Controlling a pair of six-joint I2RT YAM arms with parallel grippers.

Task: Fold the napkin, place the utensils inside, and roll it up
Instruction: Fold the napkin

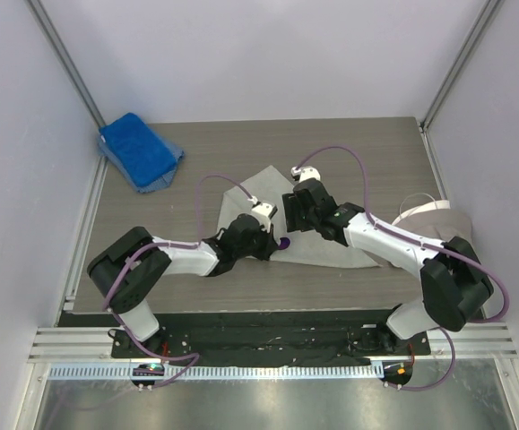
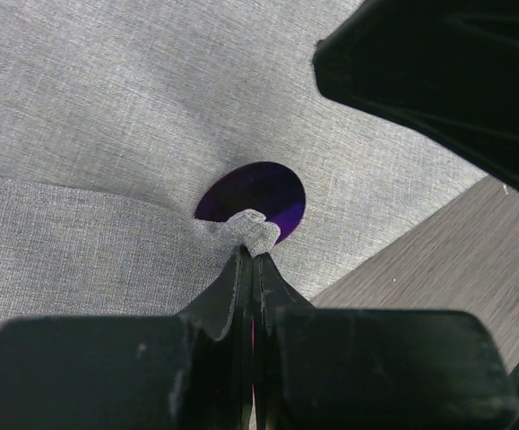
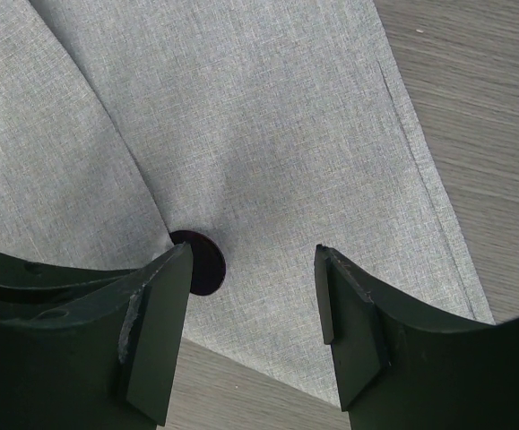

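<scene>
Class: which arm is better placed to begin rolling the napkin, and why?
Left, probably: the left gripper is shut on a pinch of the napkin beside the utensil. The right gripper hangs open over it, holding nothing.

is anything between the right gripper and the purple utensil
Yes: the napkin covers the utensil except its round head, and the left gripper, shut on a pinch of napkin, sits right at that head. The right gripper hangs open above.
</scene>
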